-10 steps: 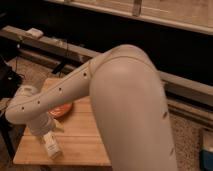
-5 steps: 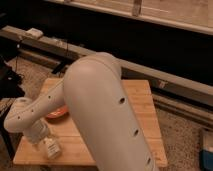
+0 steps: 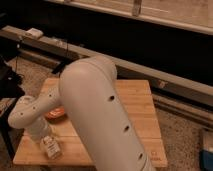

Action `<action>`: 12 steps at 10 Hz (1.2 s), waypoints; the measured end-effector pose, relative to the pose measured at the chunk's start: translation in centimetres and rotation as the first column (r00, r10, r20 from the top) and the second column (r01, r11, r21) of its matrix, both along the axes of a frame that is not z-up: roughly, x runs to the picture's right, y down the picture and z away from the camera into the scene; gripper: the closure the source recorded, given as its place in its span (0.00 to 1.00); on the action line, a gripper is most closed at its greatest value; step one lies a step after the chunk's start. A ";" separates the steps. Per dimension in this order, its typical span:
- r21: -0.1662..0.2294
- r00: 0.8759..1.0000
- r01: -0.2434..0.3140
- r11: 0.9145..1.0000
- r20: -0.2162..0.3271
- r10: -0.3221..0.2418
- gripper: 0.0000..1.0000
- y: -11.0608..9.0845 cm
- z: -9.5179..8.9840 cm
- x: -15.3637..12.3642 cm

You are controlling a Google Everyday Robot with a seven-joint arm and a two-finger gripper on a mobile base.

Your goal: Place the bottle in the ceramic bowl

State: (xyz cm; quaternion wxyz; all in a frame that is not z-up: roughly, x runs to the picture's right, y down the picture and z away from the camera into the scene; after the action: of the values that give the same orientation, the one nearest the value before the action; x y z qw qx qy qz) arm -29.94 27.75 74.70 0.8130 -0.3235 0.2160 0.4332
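Observation:
The small white bottle [image 3: 50, 148] is on the wooden table [image 3: 141, 114] near its front left corner, its cap pointing away from me. My gripper [image 3: 43, 140] is right at the bottle's far end, at the tip of the white forearm that bends down from the left. The orange-red ceramic bowl [image 3: 56, 114] sits on the table just behind the bottle. It is mostly hidden by my arm, and only a sliver of its rim shows. My bulky upper arm [image 3: 102, 115] fills the middle of the view.
A long low ledge [image 3: 150, 75] with cables runs behind the table, with a small white box [image 3: 34, 33] on it at the left. Dark equipment [image 3: 7, 82] stands left of the table. A blue object [image 3: 207, 152] lies on the floor at the right.
My upper arm has swung left and nearer the camera, uncovering the right part of the table. The bottle and gripper stay at the front left corner.

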 end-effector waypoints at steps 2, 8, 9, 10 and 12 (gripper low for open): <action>-0.026 0.999 0.035 0.999 -0.014 -0.035 0.54 0.6 1.0 0.0; -0.048 0.994 -0.012 0.999 0.109 0.017 1.00 -4.4 -3.7 -1.3; -0.052 0.989 -0.024 0.998 0.143 0.031 1.00 -5.8 -5.0 -1.6; -0.051 0.982 -0.041 0.998 0.180 0.049 1.00 -7.4 -6.1 -2.0; -0.031 0.970 -0.081 0.996 0.228 0.086 1.00 -10.4 -6.6 -2.8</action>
State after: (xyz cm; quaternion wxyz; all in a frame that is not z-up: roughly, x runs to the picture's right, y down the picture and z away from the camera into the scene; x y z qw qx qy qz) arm -32.78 17.32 68.12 0.8100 -0.3888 0.1116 0.4246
